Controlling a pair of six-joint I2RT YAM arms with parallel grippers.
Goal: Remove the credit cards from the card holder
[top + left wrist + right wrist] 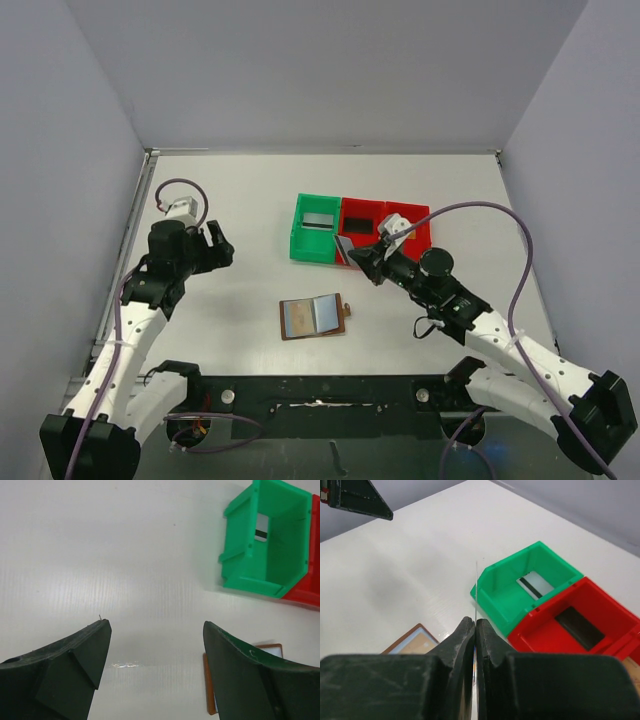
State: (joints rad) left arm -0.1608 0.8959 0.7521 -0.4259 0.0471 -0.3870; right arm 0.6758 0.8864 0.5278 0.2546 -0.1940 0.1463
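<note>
- Currently your right gripper (475, 624) is pinched shut on one credit card (476, 587), held edge-on just beside the trays; you can't tell its colour.
- Your left gripper (156, 626) stands wide open and holds nothing.
- The grey card (320, 221) lies in the green tray (312, 251), and the black card (357, 222) in the red tray (540, 630).
- The card holder (314, 316) lies open between the arms.
- The card likely handles light, stiff and slick, so pinch its flat faces near one end.
</note>
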